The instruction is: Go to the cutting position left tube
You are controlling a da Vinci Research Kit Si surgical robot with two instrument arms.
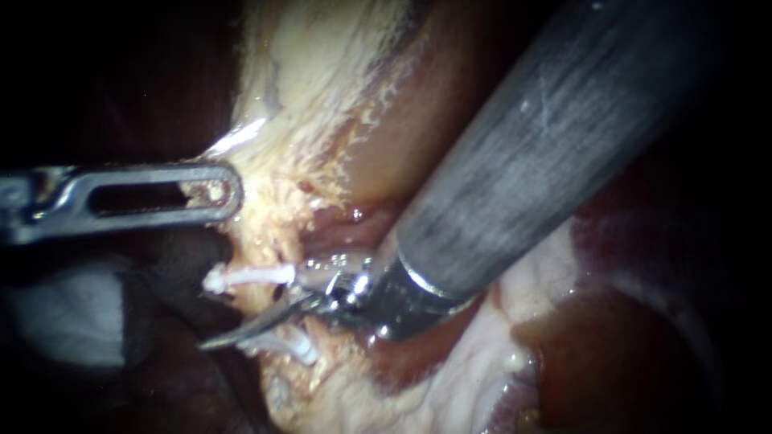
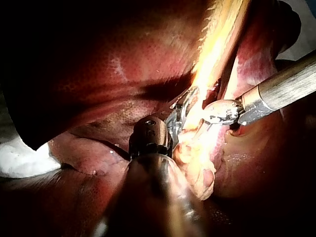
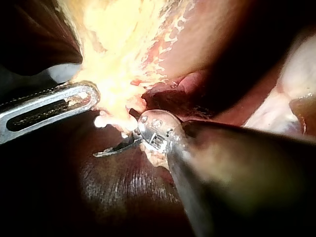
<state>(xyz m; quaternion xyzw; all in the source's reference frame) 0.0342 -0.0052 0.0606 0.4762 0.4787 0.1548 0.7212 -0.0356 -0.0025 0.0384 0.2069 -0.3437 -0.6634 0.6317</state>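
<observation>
Two white clips, an upper clip [image 1: 249,277] and a lower clip [image 1: 291,345], sit on a tube at the edge of the pale yellow tissue [image 1: 305,104]. My right instrument [image 1: 221,339] comes down from the upper right on a thick grey shaft [image 1: 531,153]. Its thin curved blades lie across the tube in the gap between the two clips, pointing left. My left instrument [image 1: 229,193] reaches in from the left; its slotted jaws are shut on the rim of the yellow tissue above the clips. In the right wrist view, the blades [image 3: 106,151] point past the slotted jaw [image 3: 91,96].
Dark red liver [image 1: 619,354] lies below and right of the right shaft, and whitish fat [image 1: 402,394] lies beneath the clips. A pale cloth [image 1: 64,313] shows in shadow low on the left. In the left wrist view, the right shaft [image 2: 281,89] ends to the right of my left jaws [image 2: 183,103].
</observation>
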